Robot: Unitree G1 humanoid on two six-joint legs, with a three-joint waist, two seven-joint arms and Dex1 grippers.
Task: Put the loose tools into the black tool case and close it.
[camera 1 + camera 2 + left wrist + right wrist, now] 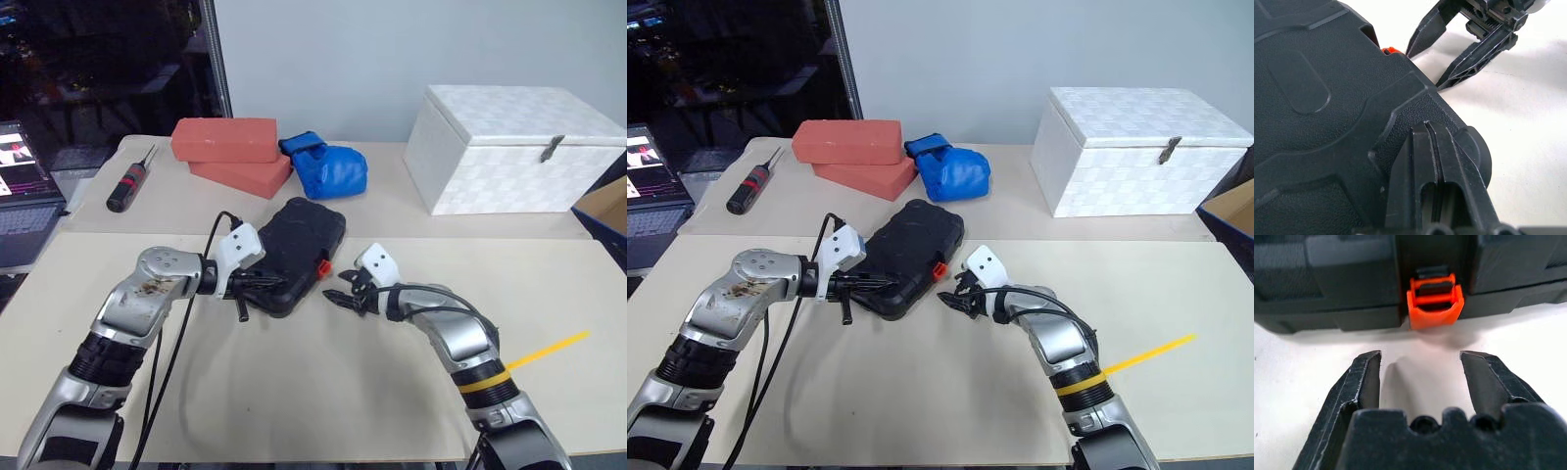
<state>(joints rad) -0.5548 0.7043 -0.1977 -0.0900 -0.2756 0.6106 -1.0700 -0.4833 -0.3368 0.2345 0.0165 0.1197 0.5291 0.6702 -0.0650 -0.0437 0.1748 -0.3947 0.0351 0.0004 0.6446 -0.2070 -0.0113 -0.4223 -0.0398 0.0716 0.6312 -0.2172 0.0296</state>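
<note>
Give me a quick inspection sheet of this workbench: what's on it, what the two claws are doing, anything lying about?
Surface: beige table, the end of a yellow tie on the right arm sticking out over it.
Job's things: black case lies shut, orange latch on its front edge facing the right gripper; no loose tools seen.
Clutter: two red bricks, blue glove, white box, black screwdriver.
Grippers: left gripper shut, resting on the case's corner; right gripper open, just short of the latch, not touching.
Cables: black cable loops along the left arm.
Surroundings: laptop at left, cardboard box at right, grey wall behind.
</note>
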